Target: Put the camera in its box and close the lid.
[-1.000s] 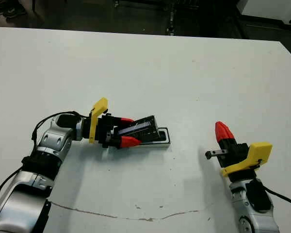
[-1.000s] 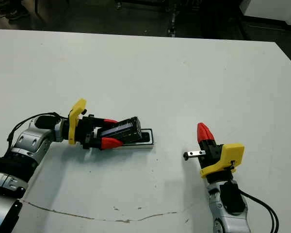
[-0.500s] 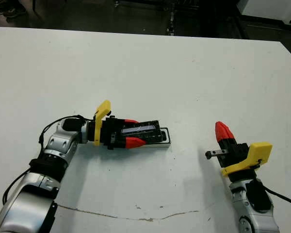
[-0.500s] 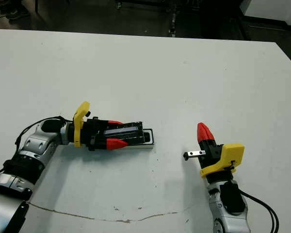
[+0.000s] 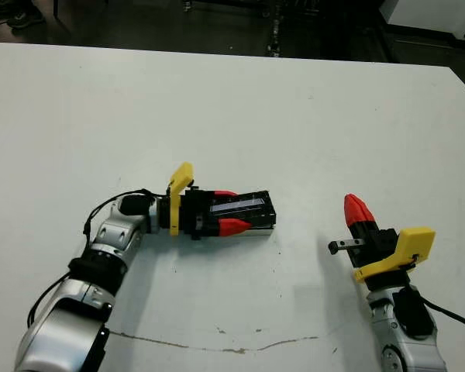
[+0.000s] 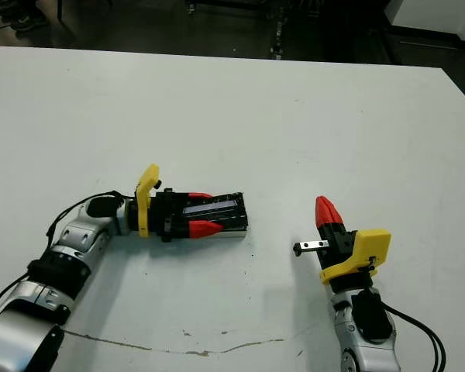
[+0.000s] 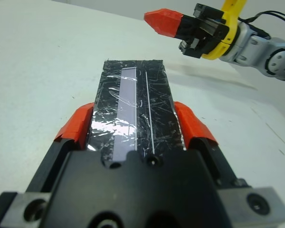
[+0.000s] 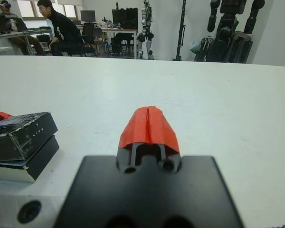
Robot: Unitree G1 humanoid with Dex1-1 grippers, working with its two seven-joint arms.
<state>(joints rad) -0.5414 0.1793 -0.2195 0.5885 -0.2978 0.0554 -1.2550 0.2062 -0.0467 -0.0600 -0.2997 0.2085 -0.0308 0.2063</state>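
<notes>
left wrist view, lid (image 7: 133, 111) between fingers (image 7: 76, 124), table (image 5: 294, 116)

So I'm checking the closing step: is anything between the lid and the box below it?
Nothing visible. The left tool grips the lid by its sides, right over the box, with no object seen between them. The right tool waits apart, shut.

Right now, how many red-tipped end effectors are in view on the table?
2. The left end effector grips the lid over the box at centre-left; the right end effector is shut, idle at lower right.
</notes>
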